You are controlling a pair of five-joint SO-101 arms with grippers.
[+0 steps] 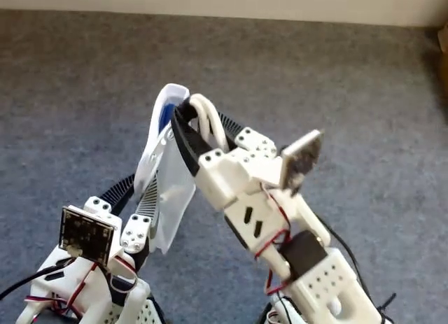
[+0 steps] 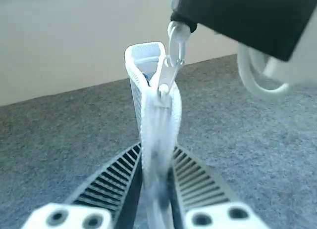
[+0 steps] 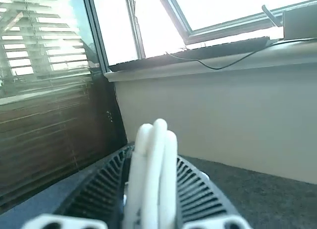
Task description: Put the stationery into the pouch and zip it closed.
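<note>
- Left gripper (image 2: 157, 151) is clamped on the lower part of the white pouch (image 2: 148, 98), holding it upright above the grey surface (image 1: 350, 79).
- Right gripper (image 1: 190, 122) is closed on the white loop (image 3: 156, 155) hooked to the zipper pull (image 2: 168, 73), at the pouch's top end.
- A short gap lies open past the slider (something blue (image 1: 166, 117) shows inside).
- Risk: a tug off the zipper's line could drag the pouch out of the left pinch, or slip the loop free, leaving the mouth open.

Grey carpet (image 1: 70, 93); window (image 3: 223, 6), blinds (image 3: 39, 51), cable (image 3: 213, 68) on sill.
</note>
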